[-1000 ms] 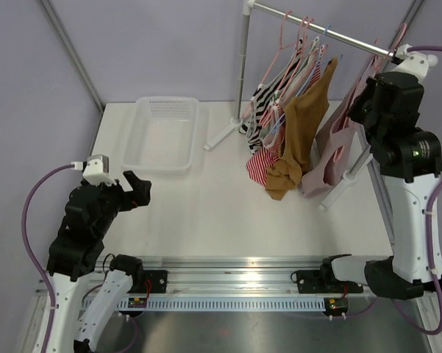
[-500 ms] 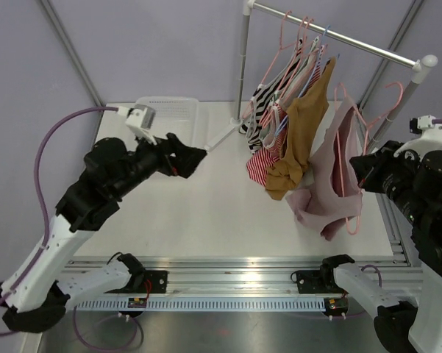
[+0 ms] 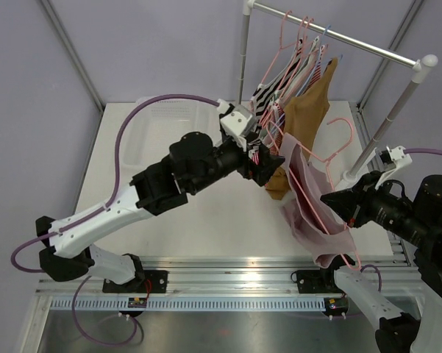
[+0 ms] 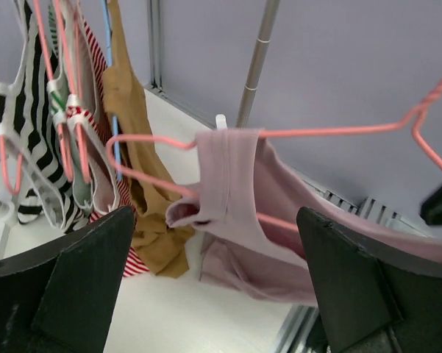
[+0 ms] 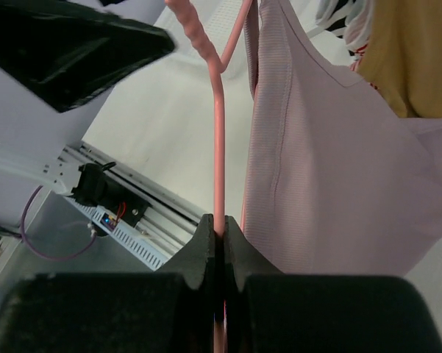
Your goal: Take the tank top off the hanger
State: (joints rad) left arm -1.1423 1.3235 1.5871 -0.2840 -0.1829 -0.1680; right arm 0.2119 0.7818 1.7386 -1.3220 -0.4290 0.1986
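A mauve tank top (image 3: 318, 220) hangs on a pink hanger (image 3: 337, 143), off the rack, over the table's front right. My right gripper (image 3: 337, 204) is shut on the hanger's wire (image 5: 219, 132), with the tank top (image 5: 331, 169) draped beside it. My left gripper (image 3: 273, 166) is open, its jaws wide apart, just left of the tank top's upper strap. In the left wrist view the strap (image 4: 222, 180) is folded over the hanger arm (image 4: 331, 131), ahead of my open gripper (image 4: 221, 294) and not touching it.
The clothes rack (image 3: 331, 33) at the back right holds a striped top (image 3: 259, 107), a mustard top (image 3: 305, 125) and more hangers. Its right post (image 3: 386, 125) stands near my right arm. A white basket (image 3: 143, 121) sits at the back left, partly behind my left arm.
My left arm has swung from the table's left across to the tank top. My right gripper has carried the hanger and tank top down, forward and a little left, away from the rack.
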